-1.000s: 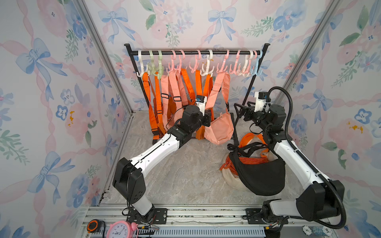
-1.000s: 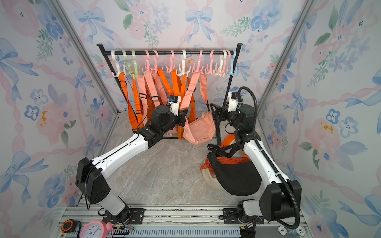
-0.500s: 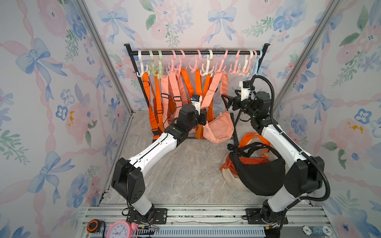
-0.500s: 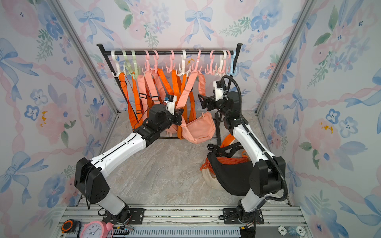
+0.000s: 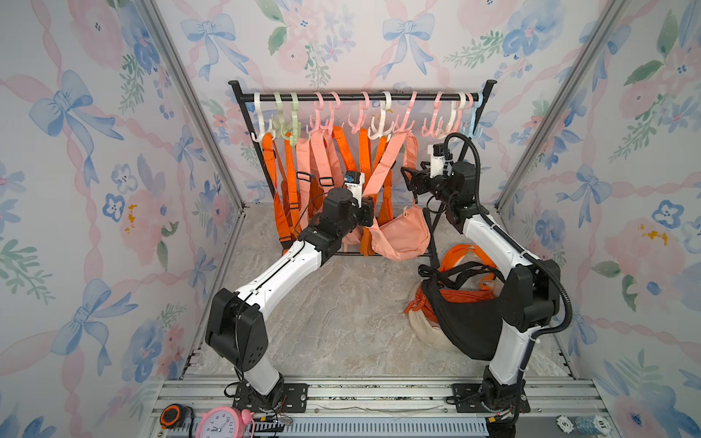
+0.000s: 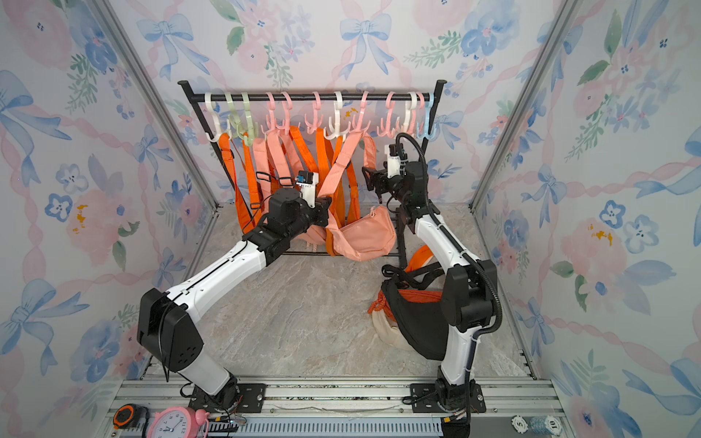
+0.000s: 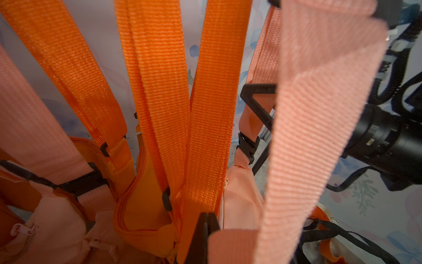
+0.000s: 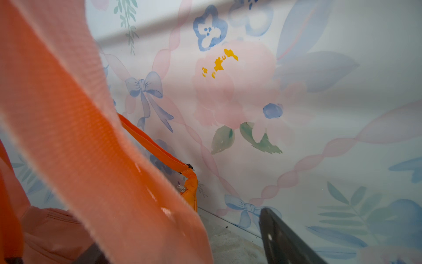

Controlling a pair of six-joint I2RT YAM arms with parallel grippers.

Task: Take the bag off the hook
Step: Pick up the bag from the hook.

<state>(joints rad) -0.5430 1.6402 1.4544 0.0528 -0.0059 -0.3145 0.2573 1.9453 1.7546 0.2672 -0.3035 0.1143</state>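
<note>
The peach bag (image 5: pixel 401 239) hangs low at the front of the rack, just above the bench (image 5: pixel 341 303). Its peach strap (image 5: pixel 387 159) is looped over a pink hook (image 5: pixel 405 127) on the black rail (image 5: pixel 341 97). The left jaws are closed tight, pinching one run of that strap just above the bag and holding it at a slant. In the left wrist view the tips meet and the strap (image 7: pixel 319 114) folds away beside them. The right jaws stand wide apart around the strap's other run without gripping it. In the right wrist view the strap (image 8: pixel 80 118) lies between the two dark fingers (image 8: pixel 285 240). A black bag (image 5: pixel 466 322) lies on the bench beside the right arm
</note>
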